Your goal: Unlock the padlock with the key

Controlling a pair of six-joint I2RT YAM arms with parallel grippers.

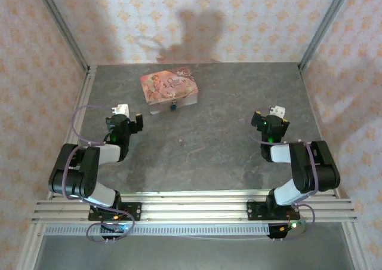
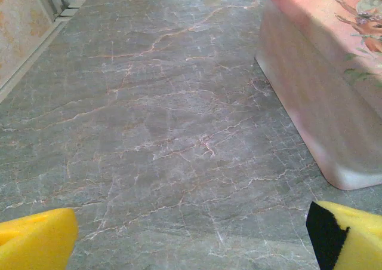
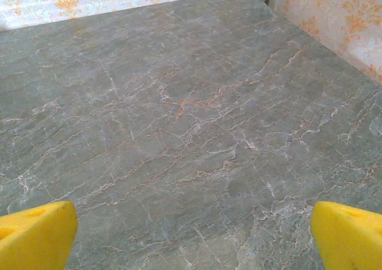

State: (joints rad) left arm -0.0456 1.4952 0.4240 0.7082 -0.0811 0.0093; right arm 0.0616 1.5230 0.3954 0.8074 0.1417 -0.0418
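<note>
Step judged: start, nothing grasped yet.
- Key [image 1: 181, 141]: pale speck at centre of top view, flat on table [image 1: 239, 156], well apart from both grippers.
- Padlock [image 1: 173, 106]: teal body, upper centre, against near side of pink tin [image 1: 168, 86].
- Left gripper [image 2: 191, 237]: fingers spread wide, empty. Right gripper [image 3: 191, 234]: same.
- Next, prob.: key pickup needed first. Tiny thin metal on hard slab, so low, exact pinch req'd.
- Table: grey, veined, stone-look, matte. Tin: smooth, rounded corners, floral print. Finger pads [image 2: 36, 240]: yellow.
</note>
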